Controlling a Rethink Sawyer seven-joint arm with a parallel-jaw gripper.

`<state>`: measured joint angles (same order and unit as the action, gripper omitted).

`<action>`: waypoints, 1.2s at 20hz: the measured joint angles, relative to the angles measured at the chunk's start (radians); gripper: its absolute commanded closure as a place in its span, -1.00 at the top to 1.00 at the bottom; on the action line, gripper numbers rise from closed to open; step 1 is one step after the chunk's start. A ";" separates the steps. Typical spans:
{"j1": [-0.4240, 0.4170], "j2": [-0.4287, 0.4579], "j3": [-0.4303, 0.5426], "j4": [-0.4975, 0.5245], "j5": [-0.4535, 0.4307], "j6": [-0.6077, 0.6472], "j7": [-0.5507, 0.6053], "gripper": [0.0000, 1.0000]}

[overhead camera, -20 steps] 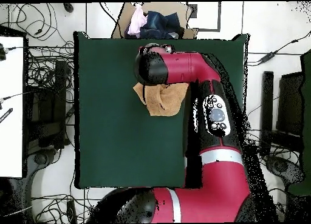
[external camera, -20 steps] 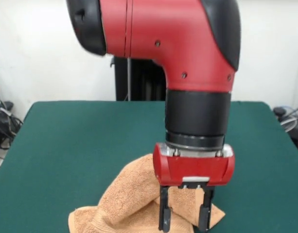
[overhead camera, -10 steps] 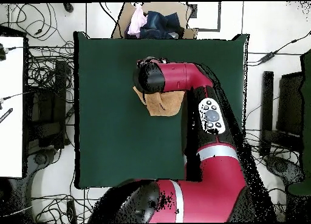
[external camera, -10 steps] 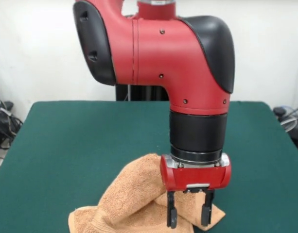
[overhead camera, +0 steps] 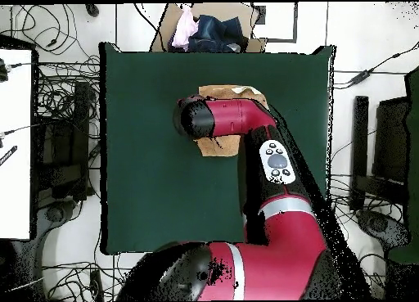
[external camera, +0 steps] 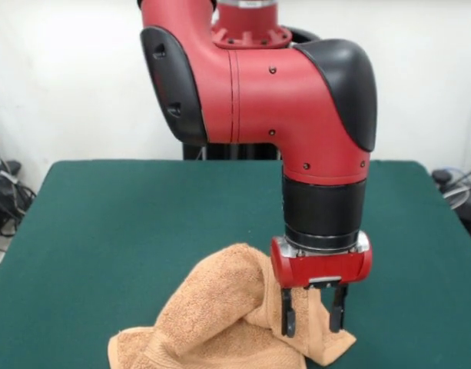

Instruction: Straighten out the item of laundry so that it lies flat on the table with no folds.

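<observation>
While our gripper [external camera: 314,310] hangs with fingers spread over it, the nubbly peach towel [external camera: 220,315] lies rumpled in soft folds on the green felt table [external camera: 127,223]; overhead, our arm hides most of it.

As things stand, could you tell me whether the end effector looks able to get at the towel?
Probably yes. The end effector hangs open, pointing down right at the crumpled towel, its fingers well above the cloth, and nothing stands between them.
</observation>
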<state>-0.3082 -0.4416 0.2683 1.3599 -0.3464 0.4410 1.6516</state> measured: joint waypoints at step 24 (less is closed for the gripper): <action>-0.008 0.133 -0.003 0.039 -0.001 -0.323 0.000 1.00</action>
<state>-0.3158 -0.3084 0.2651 1.3986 -0.3475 0.1179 1.6516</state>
